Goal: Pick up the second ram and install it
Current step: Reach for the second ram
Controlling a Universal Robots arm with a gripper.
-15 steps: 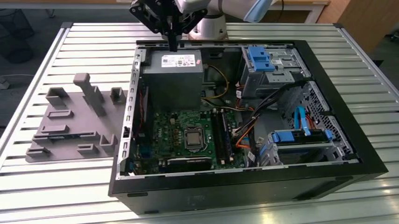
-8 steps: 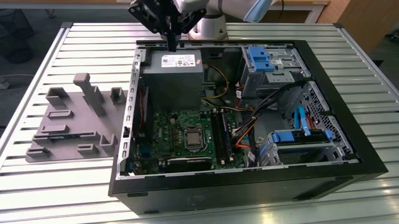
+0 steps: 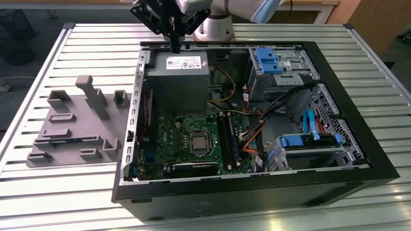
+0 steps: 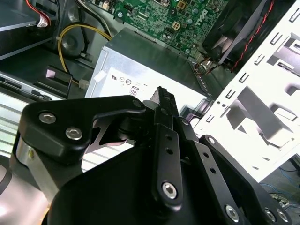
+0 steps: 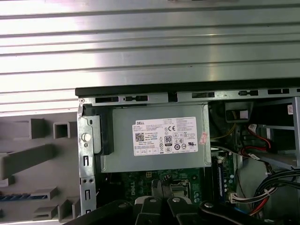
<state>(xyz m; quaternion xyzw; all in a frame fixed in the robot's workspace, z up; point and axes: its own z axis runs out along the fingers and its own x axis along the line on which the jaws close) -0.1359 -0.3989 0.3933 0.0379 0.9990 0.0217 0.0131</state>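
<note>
Open computer case [image 3: 257,187] on a slatted tabletop [image 3: 57,192]. One hand [image 3: 174,47], fingers clenched together with nothing seen between them, hangs above the single grey power supply [image 3: 178,77] at the far end of the case. One second ram [image 3: 67,140], a slim dark-blue stick, lies flat in the one grey fixture [image 3: 77,113] at the exterior view's left of the case, well apart from the hand. One green motherboard [image 3: 186,130] lies near of the supply. Two light-blue drive brackets sit at the exterior view's right: far bracket [image 3: 266,60], near bracket [image 3: 308,140].
</note>
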